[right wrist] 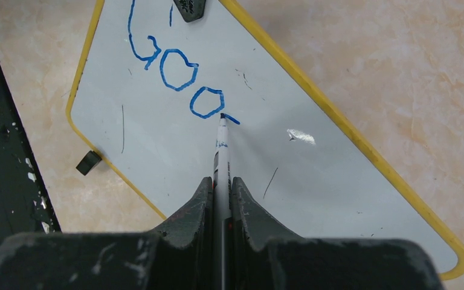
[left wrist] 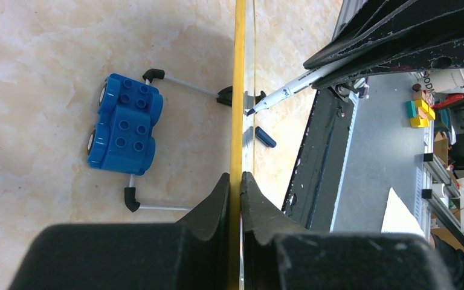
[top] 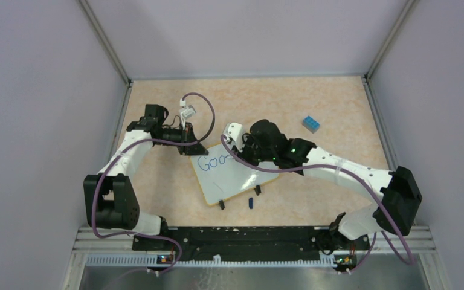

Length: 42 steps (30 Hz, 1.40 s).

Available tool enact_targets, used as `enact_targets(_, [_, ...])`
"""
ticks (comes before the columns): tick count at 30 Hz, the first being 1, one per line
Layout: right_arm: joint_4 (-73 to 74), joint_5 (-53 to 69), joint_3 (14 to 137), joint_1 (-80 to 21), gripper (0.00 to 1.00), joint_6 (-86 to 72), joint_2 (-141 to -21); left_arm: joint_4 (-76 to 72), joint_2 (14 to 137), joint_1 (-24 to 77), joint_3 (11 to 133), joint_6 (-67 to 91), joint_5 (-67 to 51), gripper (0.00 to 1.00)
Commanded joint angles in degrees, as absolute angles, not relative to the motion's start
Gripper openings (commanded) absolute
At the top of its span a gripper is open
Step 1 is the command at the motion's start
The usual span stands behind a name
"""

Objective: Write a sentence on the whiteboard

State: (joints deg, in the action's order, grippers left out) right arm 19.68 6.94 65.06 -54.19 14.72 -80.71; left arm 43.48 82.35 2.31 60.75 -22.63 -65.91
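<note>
Blue sentence (right wrist: 178, 69), reading "Goo" and a short dash, crosses the whiteboard (top: 235, 178), which sits skewed in the middle of the counter (top: 314, 96). My right pincer (right wrist: 220, 181) is clamped on the marker (right wrist: 222, 148), its tip touching the board at that dash. My left pincer (left wrist: 235, 176) is closed on the board's yellow rim at its far corner. Small blue block (top: 312, 124) lies well apart, far right.

Whiteboard (top: 232, 178): white, rounded corners, thin yellow rim, two black feet (top: 222, 205) on near edge; set askew, one corner pointing away. Sentence (right wrist: 178, 69): blue handwriting, unfinished, reading "Goo" plus short dash, toward far-left end.
</note>
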Motion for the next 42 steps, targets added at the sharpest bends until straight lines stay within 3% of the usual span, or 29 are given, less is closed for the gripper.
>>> enact_targets(1, [18.7, 6.1, 65.5, -53.8, 0.0, 14.5, -80.9, 42.9, 81.7, 2.1, 61.1, -23.4, -63.2, 0.0])
enact_targets(42, [18.3, 3.9, 67.9, -49.5, 0.0, 15.1, -79.8, 42.9, 82.3, 2.1, 61.4, -23.1, -63.2, 0.0])
